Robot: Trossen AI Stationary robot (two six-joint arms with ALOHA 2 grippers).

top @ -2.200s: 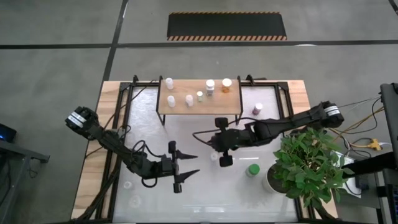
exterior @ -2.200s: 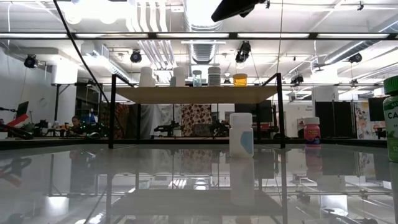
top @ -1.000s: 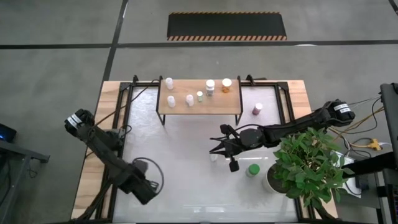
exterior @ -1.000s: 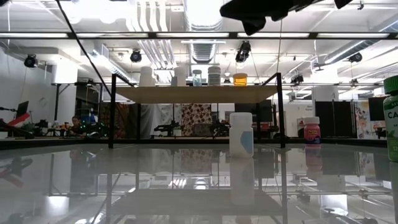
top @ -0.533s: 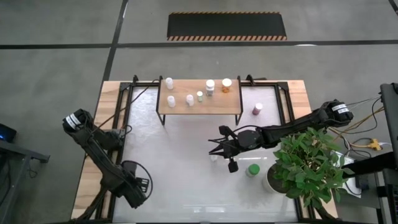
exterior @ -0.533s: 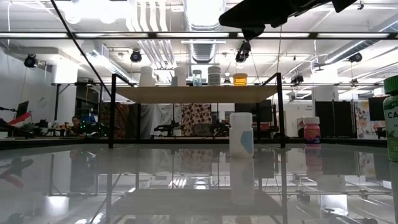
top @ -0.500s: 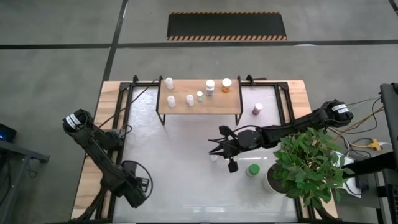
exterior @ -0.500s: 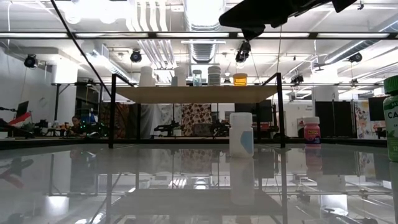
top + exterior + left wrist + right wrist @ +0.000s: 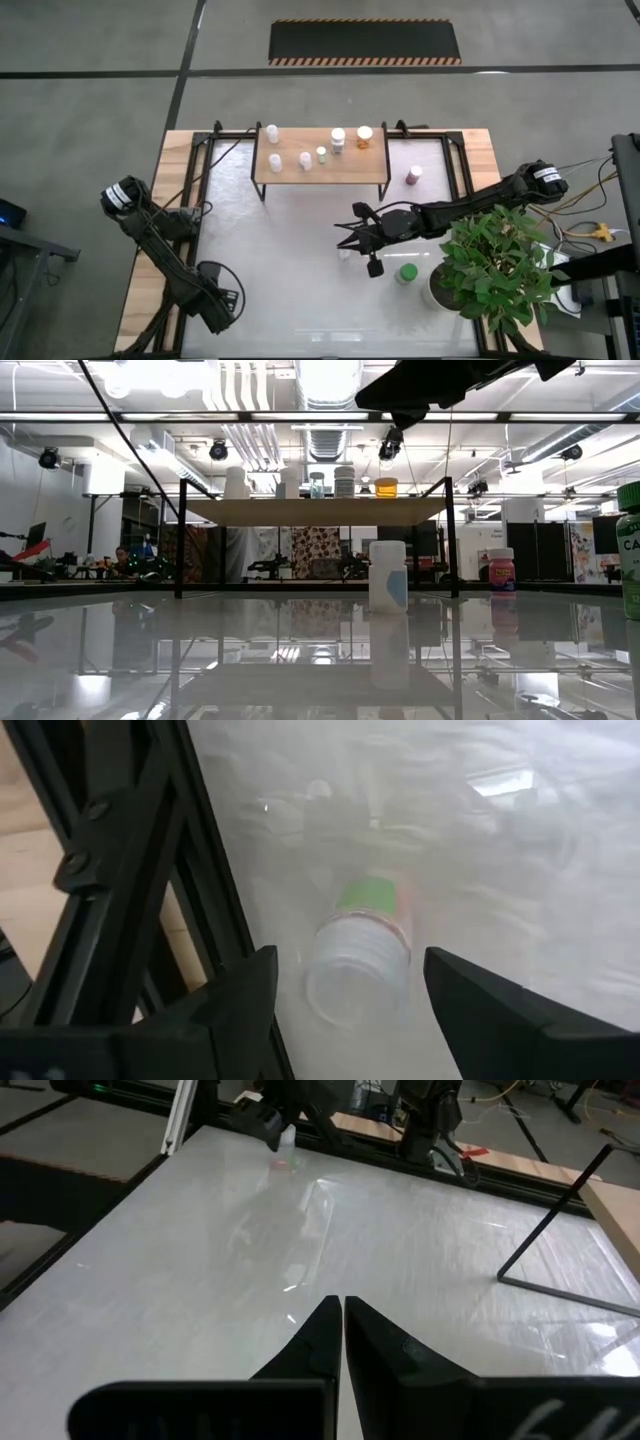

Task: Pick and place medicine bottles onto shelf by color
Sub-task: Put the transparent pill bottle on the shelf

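on the shelf [image 9: 320, 167]: six bottles, among them an orange one [image 9: 364, 135]. on the table [image 9: 290, 260]: white bottle [image 9: 388, 576], pink bottle [image 9: 414, 175], green bottle [image 9: 406, 273]. right gripper [image 9: 342, 238] above the white bottle, fingers pressed together. left gripper [image 9: 345, 995] spread around a clear bottle [image 9: 358, 963] at the table's near-left edge.

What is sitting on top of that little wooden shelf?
Six small bottles stand on the shelf: four white-capped ones, a tiny greenish one and an orange one. Labels cannot be read.
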